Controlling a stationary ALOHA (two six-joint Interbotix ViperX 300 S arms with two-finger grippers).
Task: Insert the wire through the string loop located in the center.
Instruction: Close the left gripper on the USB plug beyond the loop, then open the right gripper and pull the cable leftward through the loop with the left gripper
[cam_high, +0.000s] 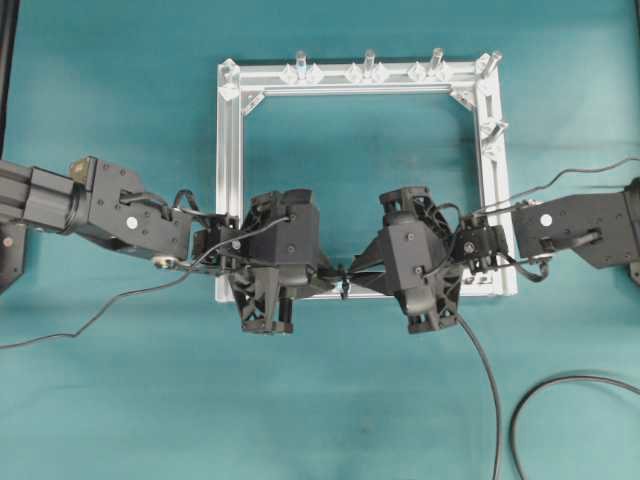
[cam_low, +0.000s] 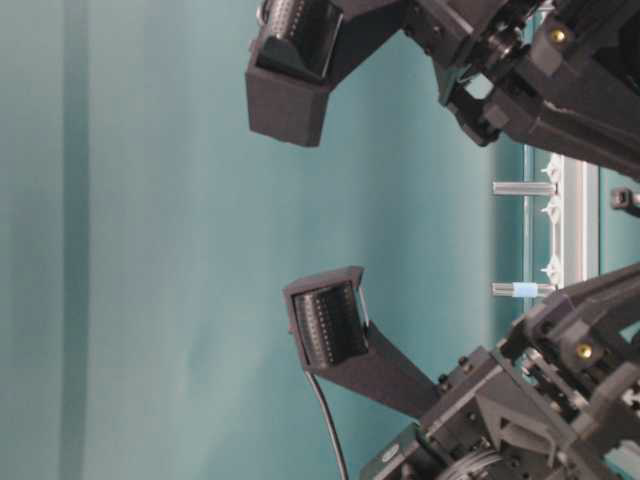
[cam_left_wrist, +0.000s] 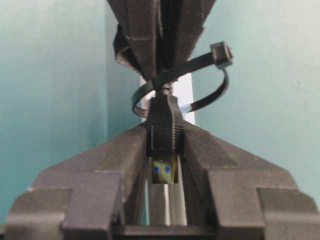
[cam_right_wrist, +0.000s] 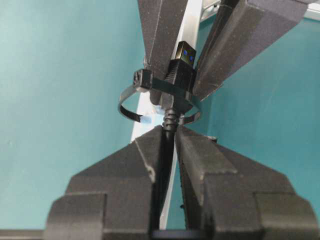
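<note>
The wire (cam_high: 492, 400) is a black cable ending in a plug with a black housing (cam_left_wrist: 162, 120) and a metal tip (cam_left_wrist: 162, 170). The string loop (cam_high: 345, 288) stands on the near bar of the aluminium frame (cam_high: 228, 180). In the wrist views the loop (cam_left_wrist: 210, 95) (cam_right_wrist: 131, 111) rings the wire just behind the plug (cam_right_wrist: 184, 55). My left gripper (cam_left_wrist: 163, 136) (cam_high: 330, 276) is shut on the plug on the loop's left. My right gripper (cam_right_wrist: 171, 131) (cam_high: 362, 272) is shut on the cable (cam_right_wrist: 171, 120) on the loop's right.
Upright silver pegs (cam_high: 368, 62) stand on the far bar, and more pegs (cam_high: 492, 128) on the right bar. The wire's slack curves over the teal table at the lower right (cam_high: 560, 385). A thin arm cable (cam_high: 90, 320) trails at the lower left.
</note>
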